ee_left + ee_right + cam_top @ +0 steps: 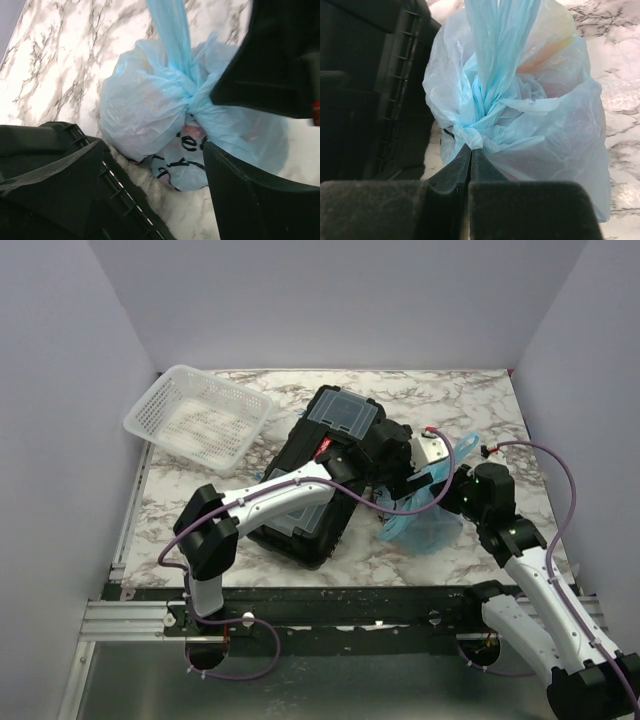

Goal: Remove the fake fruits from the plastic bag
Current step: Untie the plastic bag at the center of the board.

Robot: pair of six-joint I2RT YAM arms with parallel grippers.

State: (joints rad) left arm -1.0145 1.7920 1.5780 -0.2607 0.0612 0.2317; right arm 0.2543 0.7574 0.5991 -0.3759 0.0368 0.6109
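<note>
The light-blue plastic bag lies on the marble table just right of a black toolbox, its top twisted and knotted. In the right wrist view the bag fills the frame, and my right gripper is shut with its tips pinching plastic just under the knot. In the left wrist view the bag lies between and beyond my left gripper's wide-open jaws. The fake fruits are inside the bag. Only an orange-yellow tint and a pinkish patch show through the plastic. From above, my left gripper and right gripper meet at the bag.
The black toolbox lies tilted mid-table, touching the bag's left side, and my left arm reaches over it. Its ribbed edge shows in the left wrist view. A white mesh basket rests at the back left against the wall.
</note>
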